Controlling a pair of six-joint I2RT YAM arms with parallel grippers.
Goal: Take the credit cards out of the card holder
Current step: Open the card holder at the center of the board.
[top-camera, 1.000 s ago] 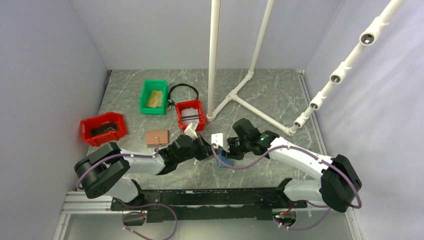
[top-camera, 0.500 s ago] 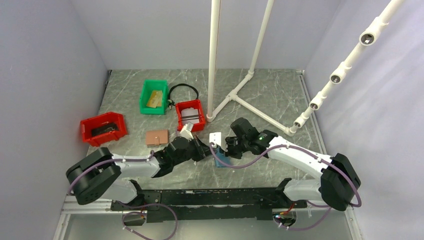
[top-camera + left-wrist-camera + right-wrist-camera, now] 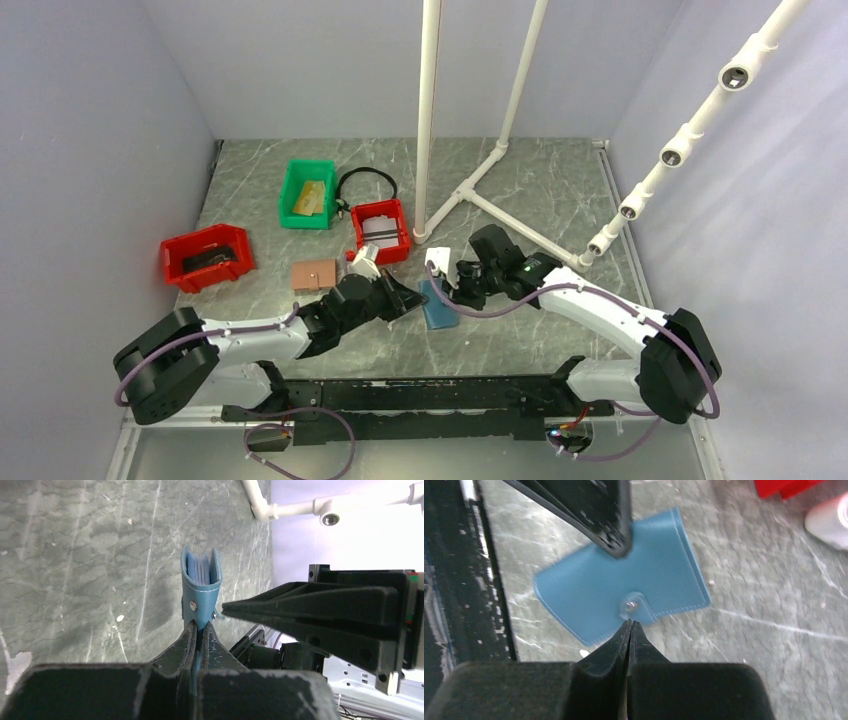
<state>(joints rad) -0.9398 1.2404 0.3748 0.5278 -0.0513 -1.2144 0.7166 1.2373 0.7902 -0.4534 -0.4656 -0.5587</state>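
Marble surface (image 3: 560,200): left end effector (image 3: 199,625) pinches card holder (image 3: 438,305) at its 9 o'clock edge as anchor; right end effector (image 3: 629,625), closed, meets snap (image 3: 629,605), likely to unfasten.

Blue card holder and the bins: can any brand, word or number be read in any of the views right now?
No text can be read in any view.
Blue folding card holder: plain face with only a round metal snap; no brand shows.
Gold-tan card in the green plastic bin: too small to read any print.
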